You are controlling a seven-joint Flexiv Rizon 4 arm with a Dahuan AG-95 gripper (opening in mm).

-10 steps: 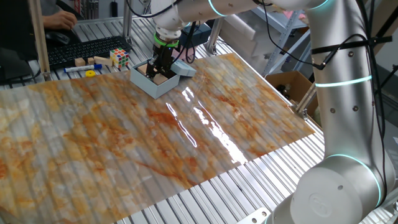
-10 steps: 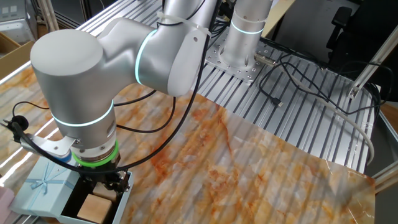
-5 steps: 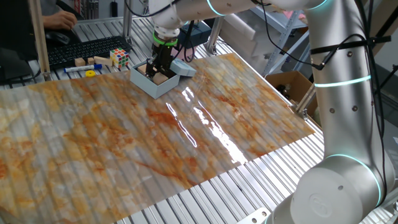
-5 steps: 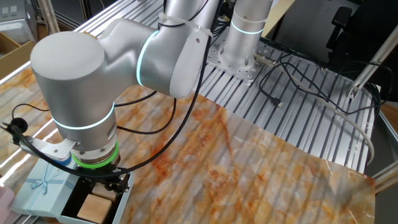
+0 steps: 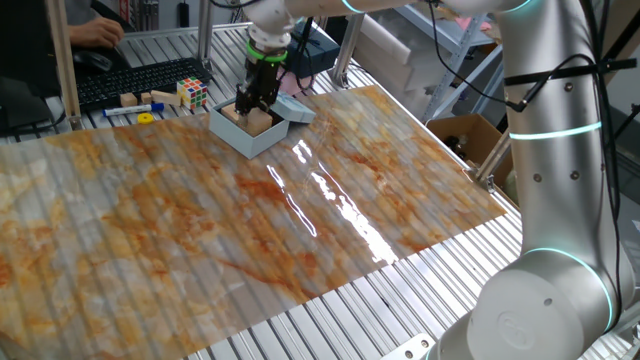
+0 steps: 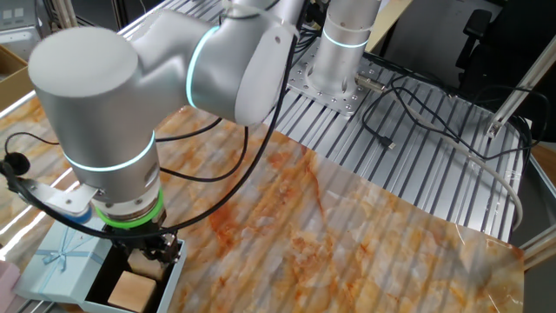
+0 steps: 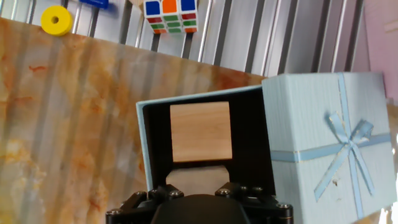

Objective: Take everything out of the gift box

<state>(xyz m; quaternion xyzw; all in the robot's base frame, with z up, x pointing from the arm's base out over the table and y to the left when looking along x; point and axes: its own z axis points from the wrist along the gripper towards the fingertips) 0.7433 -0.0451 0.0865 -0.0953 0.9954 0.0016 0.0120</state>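
Observation:
The pale blue gift box (image 5: 228, 131) stands open at the far side of the table, its ribboned lid (image 7: 323, 137) folded back beside it. One tan wooden block (image 7: 200, 130) lies in the dark inside. My gripper (image 5: 252, 104) is just above the box, shut on a second wooden block (image 7: 196, 176) that sits between the fingers. In the other fixed view the gripper (image 6: 152, 252) hangs over the box (image 6: 176, 265), with the loose block (image 6: 130, 288) below it. The fingertips themselves are hidden in the hand view.
A Rubik's cube (image 5: 193, 93), a yellow ring (image 5: 146, 118) and small wooden cubes (image 5: 128, 99) lie behind the box on the slatted table. A pink box (image 7: 382, 31) sits beyond the lid. A cardboard carton (image 5: 465, 135) stands off the right edge.
My gripper has risen from inside the gift box, lifting one wooden block with it. The other block and the box have not moved.

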